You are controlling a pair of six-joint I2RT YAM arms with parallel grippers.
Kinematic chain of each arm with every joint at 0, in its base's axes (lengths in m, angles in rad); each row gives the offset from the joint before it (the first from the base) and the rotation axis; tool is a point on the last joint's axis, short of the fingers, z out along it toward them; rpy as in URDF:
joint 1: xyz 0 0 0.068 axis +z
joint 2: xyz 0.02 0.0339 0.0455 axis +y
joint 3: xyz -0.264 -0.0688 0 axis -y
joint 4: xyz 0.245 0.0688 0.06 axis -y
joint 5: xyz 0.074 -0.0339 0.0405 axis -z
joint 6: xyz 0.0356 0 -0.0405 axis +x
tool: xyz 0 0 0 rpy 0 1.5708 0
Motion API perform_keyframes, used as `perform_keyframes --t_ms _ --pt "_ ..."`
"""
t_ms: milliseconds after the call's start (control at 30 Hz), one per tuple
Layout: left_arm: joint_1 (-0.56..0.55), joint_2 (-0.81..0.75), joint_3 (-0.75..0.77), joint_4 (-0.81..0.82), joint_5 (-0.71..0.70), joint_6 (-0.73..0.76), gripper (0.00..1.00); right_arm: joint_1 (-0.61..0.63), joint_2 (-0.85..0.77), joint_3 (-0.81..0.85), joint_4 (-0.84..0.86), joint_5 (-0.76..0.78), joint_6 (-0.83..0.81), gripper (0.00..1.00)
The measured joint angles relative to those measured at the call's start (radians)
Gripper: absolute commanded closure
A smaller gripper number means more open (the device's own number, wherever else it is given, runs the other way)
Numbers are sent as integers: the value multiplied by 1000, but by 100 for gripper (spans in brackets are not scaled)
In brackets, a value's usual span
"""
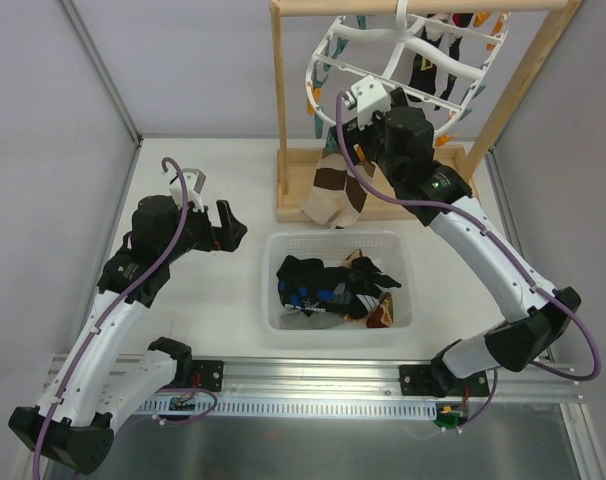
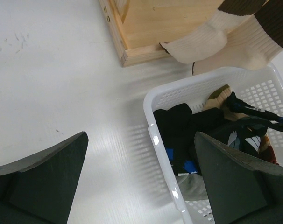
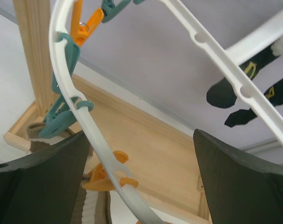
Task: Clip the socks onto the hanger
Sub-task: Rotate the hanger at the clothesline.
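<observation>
white surface [image 1: 213, 170], socks [image 1: 318, 285] in basket [image 1: 338, 236]. left jaws released, empty: pinch one black cuff only. right jaws released astride hanger [image 3: 92, 128] rim: steady it.

Hanger [image 3: 88, 128] ring cut off by top, right and bottom edges of right wrist view, top of striped sock [image 1: 333, 195] lost behind right arm [image 1: 413, 150], lower socks [image 1: 323, 290] in basket [image 1: 269, 285] buried under others, their patterns too small to read, basket's right end cut off in left wrist view
</observation>
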Motion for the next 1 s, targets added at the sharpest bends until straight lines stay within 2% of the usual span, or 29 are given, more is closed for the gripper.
perform_keyframes --t_ms 333,433,700,867,1000 --pt "0 13 0 0 1 5 1 -59 -93 -118 6 -23 -2 7" --pt "0 30 0 0 12 5 1 -72 -148 -147 10 -46 -7 13" --pt "0 114 60 43 120 -56 1 -159 -256 -228 19 -108 -5 15" --pt "-20 186 166 170 211 -105 1 -237 -294 -247 19 -170 1 15" --pt "-97 295 313 262 235 -102 1 -305 -330 -248 19 -216 17 15"
